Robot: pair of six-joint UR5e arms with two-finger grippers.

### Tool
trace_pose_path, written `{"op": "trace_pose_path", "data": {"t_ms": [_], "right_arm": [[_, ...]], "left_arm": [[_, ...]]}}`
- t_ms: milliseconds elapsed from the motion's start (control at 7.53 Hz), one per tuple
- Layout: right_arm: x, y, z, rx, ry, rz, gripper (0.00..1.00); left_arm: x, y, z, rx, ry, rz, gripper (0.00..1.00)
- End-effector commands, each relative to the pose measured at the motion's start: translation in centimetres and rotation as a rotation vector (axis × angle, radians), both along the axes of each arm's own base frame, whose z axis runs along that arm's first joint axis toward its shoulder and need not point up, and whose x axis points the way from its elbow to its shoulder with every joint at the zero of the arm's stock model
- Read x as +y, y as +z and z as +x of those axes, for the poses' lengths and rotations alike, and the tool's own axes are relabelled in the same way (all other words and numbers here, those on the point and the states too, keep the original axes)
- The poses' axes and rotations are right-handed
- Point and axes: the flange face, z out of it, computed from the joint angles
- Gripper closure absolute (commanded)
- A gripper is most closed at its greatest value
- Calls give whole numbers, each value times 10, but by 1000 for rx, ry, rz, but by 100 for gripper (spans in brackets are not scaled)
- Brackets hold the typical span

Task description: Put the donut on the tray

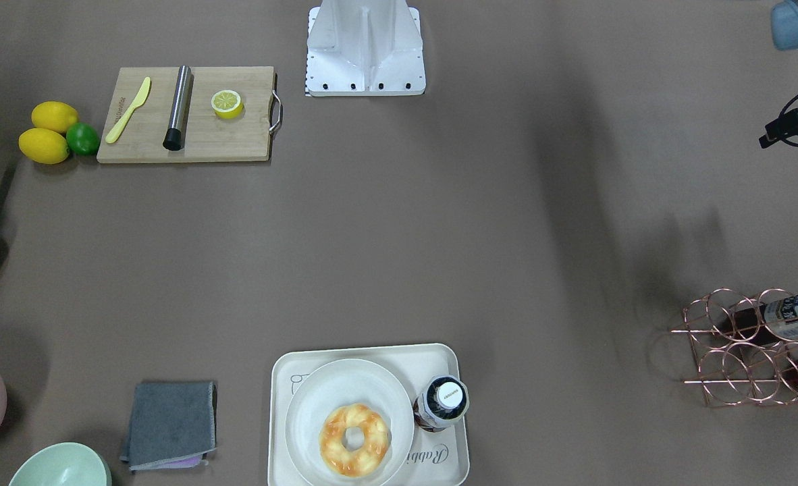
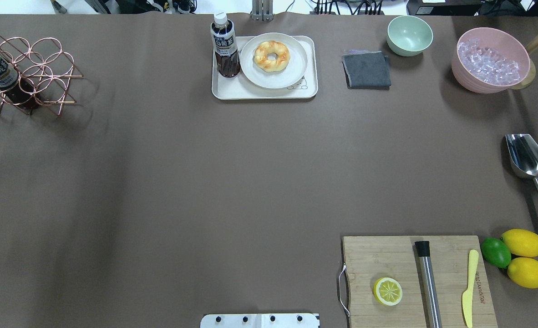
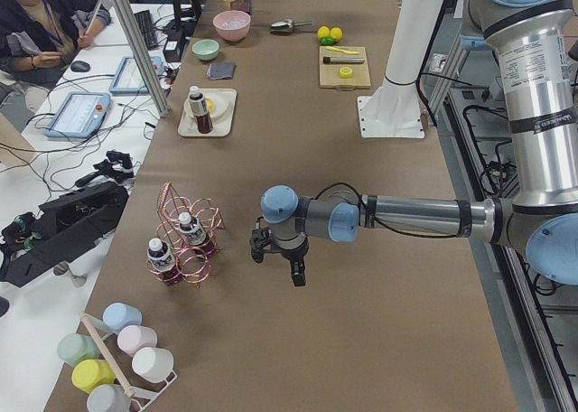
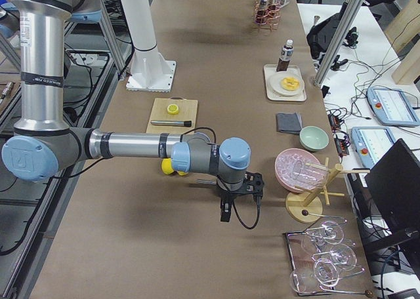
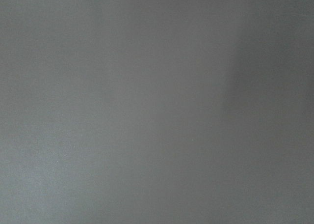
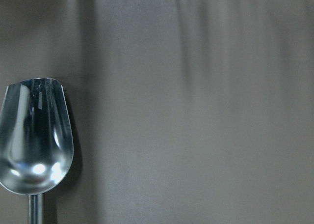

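- Smooth cream rectangular tray (image 2: 264,93) with rounded corners and a raised rim, midway along the bench's far edge (the operators' side). Its long axis runs along that edge.
- Round off-white plate (image 2: 291,68), lying on the tray.
- Golden-yellow, lumpy twisted ring donut (image 2: 271,55), flat on the plate with its hole upward. It is nearly round, with no clear long axis.
- Left gripper (image 3: 298,279) and right gripper (image 4: 224,215), hanging over opposite bench ends. Their jaws stand wide open.
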Motion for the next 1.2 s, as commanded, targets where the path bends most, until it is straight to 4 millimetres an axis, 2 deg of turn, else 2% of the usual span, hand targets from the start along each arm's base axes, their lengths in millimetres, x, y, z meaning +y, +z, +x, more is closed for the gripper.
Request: {"op": "trace_pose_path", "data": {"t_ms": [0, 133, 531, 1062], "right_arm": [[-1, -4, 3, 44, -11, 24, 0], [-6, -12, 3, 37, -10, 40, 0], [-4, -22, 5, 43, -10, 64, 0], [-3, -20, 5, 47, -10, 61, 0]], "left_arm": [[0, 0, 1, 0, 3, 0, 2], [0, 0, 1, 0, 3, 0, 2], [-1, -1, 4, 0, 8, 2, 2], [-4, -4, 11, -1, 5, -9, 2]]}}
